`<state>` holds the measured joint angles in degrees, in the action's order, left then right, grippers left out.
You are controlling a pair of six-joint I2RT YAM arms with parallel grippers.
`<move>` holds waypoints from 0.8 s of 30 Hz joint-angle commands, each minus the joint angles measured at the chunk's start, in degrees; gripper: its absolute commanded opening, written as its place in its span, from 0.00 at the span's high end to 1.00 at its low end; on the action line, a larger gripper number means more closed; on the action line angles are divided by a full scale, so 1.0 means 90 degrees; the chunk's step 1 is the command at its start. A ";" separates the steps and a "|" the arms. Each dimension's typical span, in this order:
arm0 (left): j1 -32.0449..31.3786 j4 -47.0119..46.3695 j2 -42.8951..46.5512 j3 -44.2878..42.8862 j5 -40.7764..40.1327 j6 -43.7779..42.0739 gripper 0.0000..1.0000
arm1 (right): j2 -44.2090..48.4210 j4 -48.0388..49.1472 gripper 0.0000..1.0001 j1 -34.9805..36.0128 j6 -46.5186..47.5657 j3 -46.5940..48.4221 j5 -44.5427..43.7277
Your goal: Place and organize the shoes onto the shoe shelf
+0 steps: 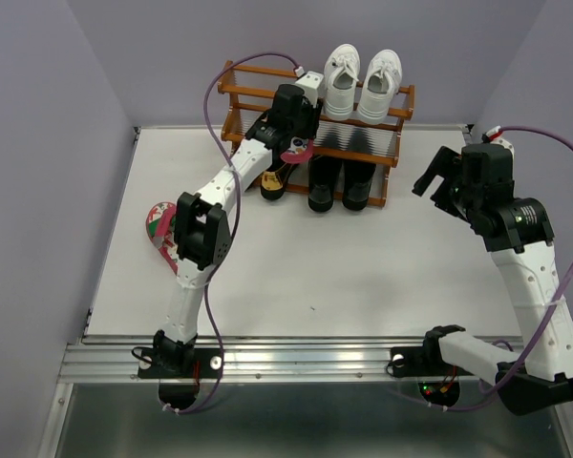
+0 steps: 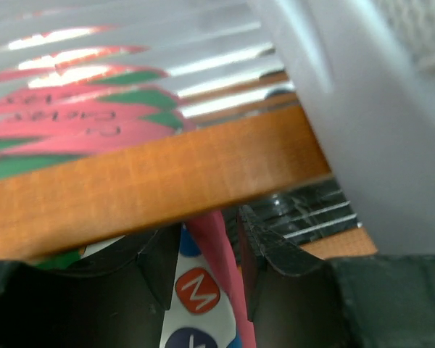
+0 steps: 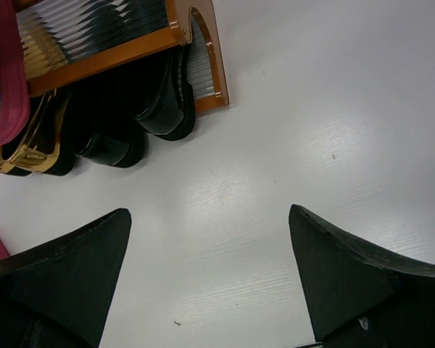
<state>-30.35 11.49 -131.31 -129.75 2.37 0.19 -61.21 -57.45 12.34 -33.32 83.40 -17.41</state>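
Starting at the lilac wall point(image 1: 38, 143) far left of the shoe shelf point(image 1: 408, 103), I see the same pale purple closing the room behind the shelf and on its right. The white bench point(image 1: 363, 277) is matte, with a few dark specks, and a ribbed metal rail point(image 1: 306, 361) runs along its near edge, well in front of the shelf. One pink flip-flop point(image 1: 159, 227) lies flat on the bench, well to the left front of the shelf and partly hidden by my left arm. My left jaws are opening around the edge of the other flip-flop point(image 1: 297, 150), leaving it tilted against the front rail at the left half of the shelf's top tier. Below it, a gold loafer point(image 1: 272, 183) sits at the left end of the lower level. The black boots point(image 1: 325, 186) stand beside it, with their heels poking out of the front. The white sneakers point(image 1: 343, 81) stand side by side on the right half of the top tier. My right jaws hang wide apart over bare bench, right of the shelf.
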 commanded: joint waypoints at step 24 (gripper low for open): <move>-0.0407 0.0070 0.5055 0.5115 -0.2098 0.1706 0.55 | 0.0346 0.0319 0.03 -0.0013 -0.0067 -0.0400 0.0479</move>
<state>-33.39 9.96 -98.06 -91.35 -7.90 8.25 -59.35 -56.62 12.34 -34.13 79.42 -14.90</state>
